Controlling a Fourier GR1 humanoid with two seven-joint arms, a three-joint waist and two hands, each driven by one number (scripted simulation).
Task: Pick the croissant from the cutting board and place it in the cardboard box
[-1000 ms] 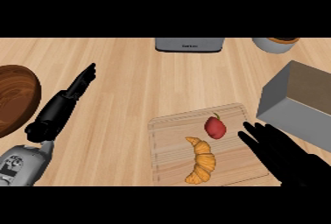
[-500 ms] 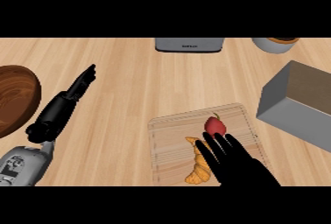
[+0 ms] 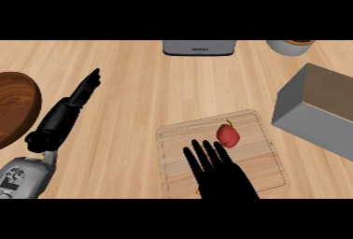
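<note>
Right hand (image 3: pixel 224 179) now spread over croissant (image 3: pixel 198 191) on cutting board (image 3: pixel 265 161), moved left

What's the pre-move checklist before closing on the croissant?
1. Right robot hand over the cutting board: ok.
2. Croissant in sight: not ok, only an orange sliver shows beside the hand.
3. Fingers straight, not yet curled: ok.
4. Red fruit apart from the fingertips: cannot tell, it lies very near them.
5. Cardboard box open side reachable: cannot tell.
6. Left robot hand resting off the board, at the view's left: ok.
</note>
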